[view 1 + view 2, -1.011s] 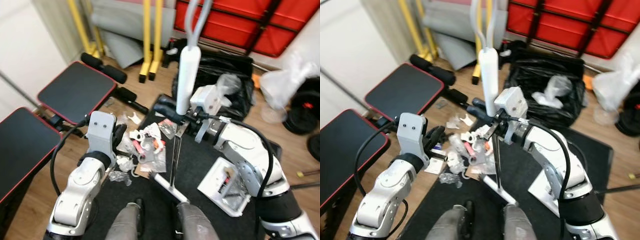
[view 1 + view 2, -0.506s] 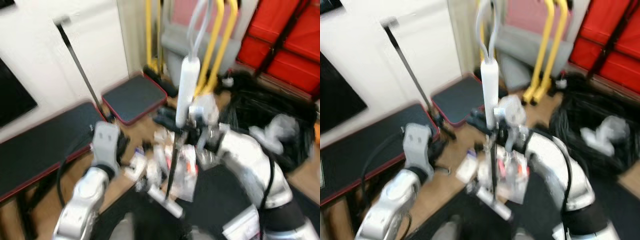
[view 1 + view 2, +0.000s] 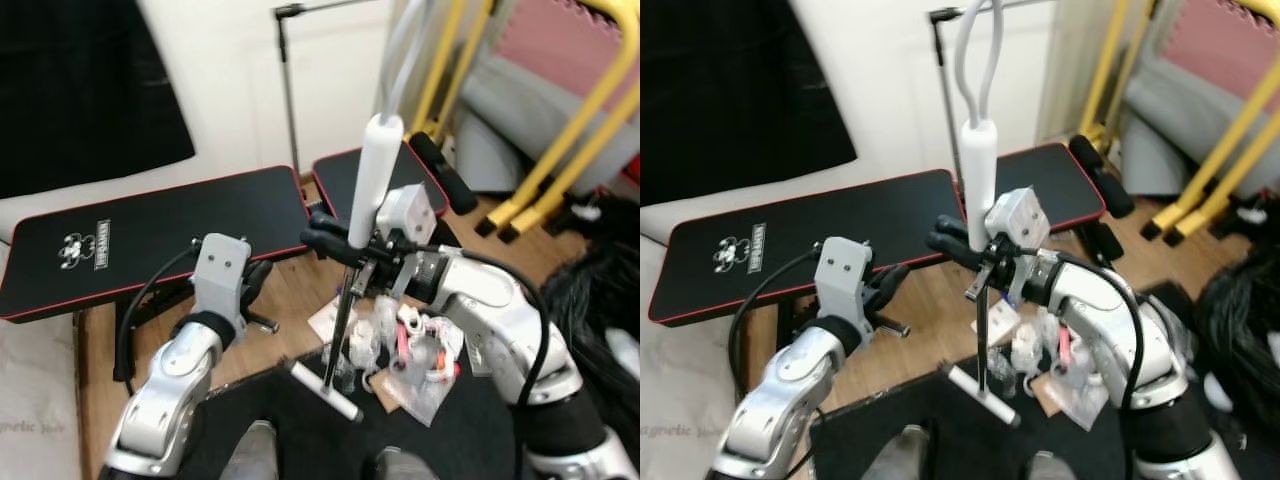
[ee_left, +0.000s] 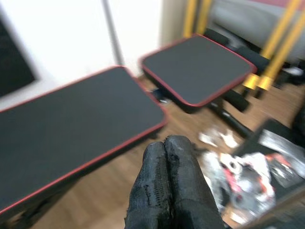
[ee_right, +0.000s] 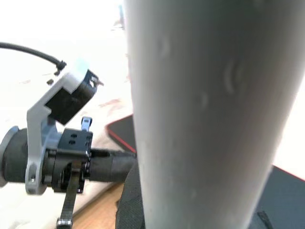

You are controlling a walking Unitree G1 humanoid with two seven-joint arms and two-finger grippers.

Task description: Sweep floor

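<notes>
A sweeper with a thick white handle [image 3: 376,165] and thin black pole [image 3: 337,335] stands upright before me, its white bar head [image 3: 326,391] resting on the black mat [image 3: 300,425]. My right gripper [image 3: 318,235] is shut on the sweeper just below the white handle, which looms close in the right wrist view [image 5: 200,114]. Crumpled plastic wrappers and paper litter [image 3: 412,345] lie right of the pole, on wood floor and mat edge. My left gripper [image 3: 256,283] hovers left of the pole, shut on nothing, its fingers [image 4: 167,183] pressed together.
A black bench with red trim [image 3: 150,240] and a second pad [image 3: 345,180] stand close ahead and left. A thin metal stand [image 3: 290,90] leans at the white wall. Yellow frame legs [image 3: 560,170] and a black bag [image 3: 600,300] lie to the right.
The whole view has swung left, from the red mats and black bag to the benches and white wall, so the camera turned. Both grippers keep their poses; the right still holds the sweeper.
</notes>
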